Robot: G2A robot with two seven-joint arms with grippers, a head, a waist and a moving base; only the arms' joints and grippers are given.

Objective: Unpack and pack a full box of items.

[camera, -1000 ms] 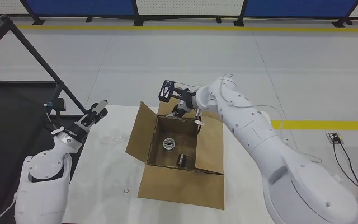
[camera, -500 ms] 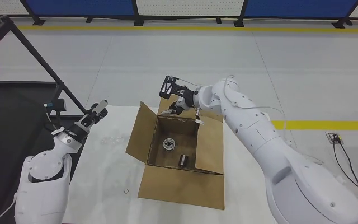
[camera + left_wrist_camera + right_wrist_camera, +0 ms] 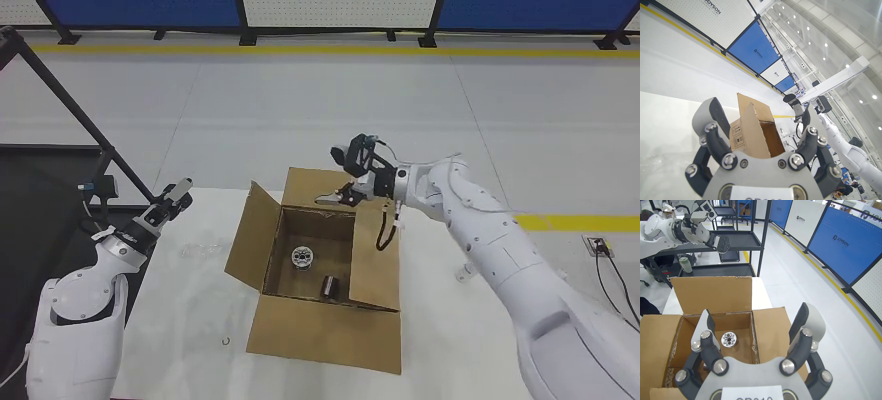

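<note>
An open cardboard box [image 3: 310, 330] stands mid-table with its flaps spread. On its floor lie a round metal part [image 3: 301, 257] [image 3: 728, 340] and a dark cylinder [image 3: 326, 288]. My right gripper [image 3: 333, 199] [image 3: 755, 321] hangs open and empty over the box's far edge, pointing nearly level across it; one of its fingers [image 3: 706, 323] partly hides the box's floor. My left gripper [image 3: 181, 193] [image 3: 762, 115] is open and empty above the table, left of the box [image 3: 753, 130] and apart from it. It also appears far off as the left gripper [image 3: 721, 244].
The box's right flap [image 3: 375, 260] leans in and narrows the opening. A black shelf rack [image 3: 738, 239] with a green bottle [image 3: 685, 264] stands beyond the table's left end. A small ring-like bit [image 3: 228, 343] lies on the white table [image 3: 190, 300].
My right wrist has swung to the right along the box's far edge and turned, with the elbow moving right too. The left arm and the items in the box have stayed put.
</note>
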